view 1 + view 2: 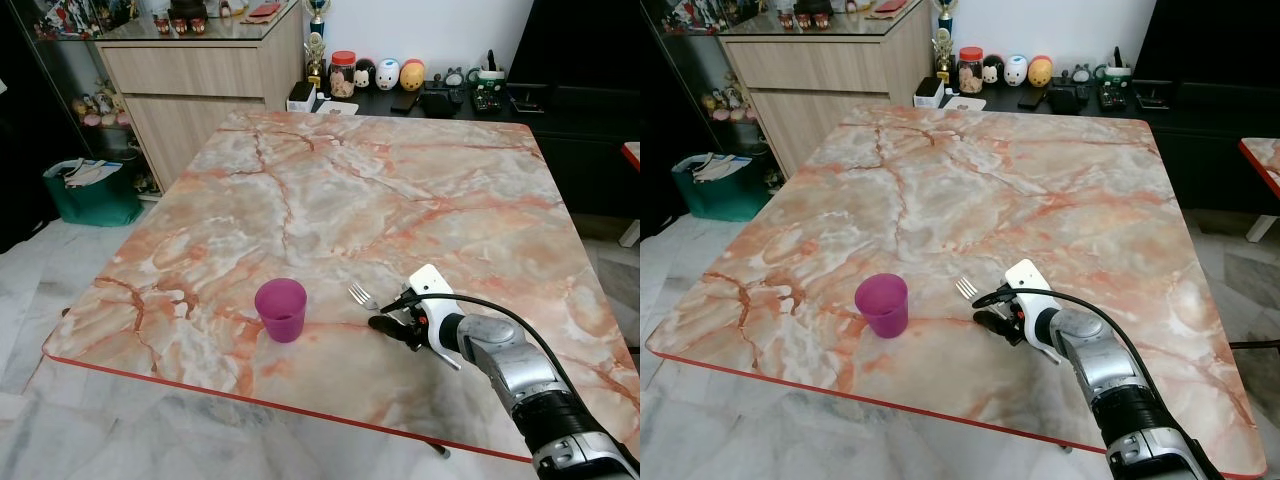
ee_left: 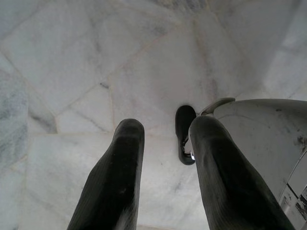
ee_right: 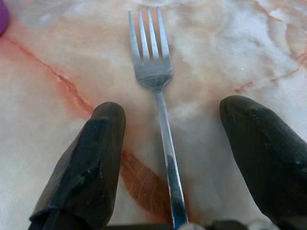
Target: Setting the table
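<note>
Fork lies flat on our desk, tines pointing away from our right end effector, whose released fingers straddle its handle

I've got the right gripper spread wide over the marble table, its two black fingers either side of the fork lying flat between them, neither touching it, with a sliver of purple cup at the corner.
</note>
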Controlling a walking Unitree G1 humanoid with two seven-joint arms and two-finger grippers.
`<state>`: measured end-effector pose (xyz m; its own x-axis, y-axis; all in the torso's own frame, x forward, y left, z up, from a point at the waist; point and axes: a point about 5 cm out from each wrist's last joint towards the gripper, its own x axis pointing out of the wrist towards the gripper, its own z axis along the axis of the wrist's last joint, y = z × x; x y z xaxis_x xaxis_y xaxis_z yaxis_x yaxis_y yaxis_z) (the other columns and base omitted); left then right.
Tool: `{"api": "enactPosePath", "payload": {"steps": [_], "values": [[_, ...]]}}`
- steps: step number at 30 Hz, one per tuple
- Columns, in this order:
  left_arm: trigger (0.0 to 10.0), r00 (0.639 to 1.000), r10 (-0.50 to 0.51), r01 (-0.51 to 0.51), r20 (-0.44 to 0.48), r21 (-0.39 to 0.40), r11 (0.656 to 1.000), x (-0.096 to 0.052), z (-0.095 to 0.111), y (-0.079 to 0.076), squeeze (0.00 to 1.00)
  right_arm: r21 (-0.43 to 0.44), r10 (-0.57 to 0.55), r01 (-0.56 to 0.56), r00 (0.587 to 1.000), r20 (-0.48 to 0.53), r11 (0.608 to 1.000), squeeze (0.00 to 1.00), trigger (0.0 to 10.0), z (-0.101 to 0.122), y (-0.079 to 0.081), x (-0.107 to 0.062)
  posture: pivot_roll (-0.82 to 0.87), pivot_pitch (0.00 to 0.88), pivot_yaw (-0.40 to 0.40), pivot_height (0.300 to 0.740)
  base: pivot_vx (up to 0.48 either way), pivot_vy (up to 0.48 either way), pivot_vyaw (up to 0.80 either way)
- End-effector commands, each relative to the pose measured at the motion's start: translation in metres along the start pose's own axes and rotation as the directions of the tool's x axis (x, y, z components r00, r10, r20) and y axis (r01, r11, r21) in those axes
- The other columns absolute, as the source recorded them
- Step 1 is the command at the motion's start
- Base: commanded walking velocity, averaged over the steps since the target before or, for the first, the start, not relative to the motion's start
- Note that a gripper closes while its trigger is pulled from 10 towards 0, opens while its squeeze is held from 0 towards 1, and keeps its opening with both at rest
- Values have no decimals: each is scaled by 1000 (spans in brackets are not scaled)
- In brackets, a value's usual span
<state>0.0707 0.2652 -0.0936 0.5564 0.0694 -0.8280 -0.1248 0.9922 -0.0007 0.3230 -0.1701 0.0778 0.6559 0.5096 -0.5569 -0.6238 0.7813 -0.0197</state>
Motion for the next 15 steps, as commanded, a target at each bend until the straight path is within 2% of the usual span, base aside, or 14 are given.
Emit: {"api": "enactPosePath", "payload": {"steps": [1,5,6,7,8,15], "values": [[10000,1000,4,-4,-25,-6,1000,-2,-5,4,0,-6,27,-27,1000,-2,1000,0,10000,-1,4,0,-61,0,53,740,0,0,0],[10000,1000,5,-5,-25,-5,1000,-2,-4,4,0,-9,21,-21,1000,-5,1000,0,10000,-1,2,-1,-62,0,53,740,0,0,0],[10000,1000,5,-5,-24,-5,1000,-2,-4,4,0,-14,16,-16,1000,-9,1000,0,7922,-2,1,-1,-61,0,53,740,0,0,0],[10000,1000,5,-5,-24,-5,1000,-2,-4,4,0,-15,16,-16,1000,-9,1000,0,7922,-2,1,-1,-61,0,53,740,0,0,0],[10000,1000,5,-5,-24,-6,1000,-2,-4,4,0,-15,17,-17,1000,-9,1000,0,0,-2,1,-1,-59,0,53,740,0,0,0],[10000,1000,6,-6,-24,-7,1000,-2,-4,4,0,-21,19,-19,1000,-14,1000,0,0,-3,2,-1,-60,0,53,740,0,0,0]]}}
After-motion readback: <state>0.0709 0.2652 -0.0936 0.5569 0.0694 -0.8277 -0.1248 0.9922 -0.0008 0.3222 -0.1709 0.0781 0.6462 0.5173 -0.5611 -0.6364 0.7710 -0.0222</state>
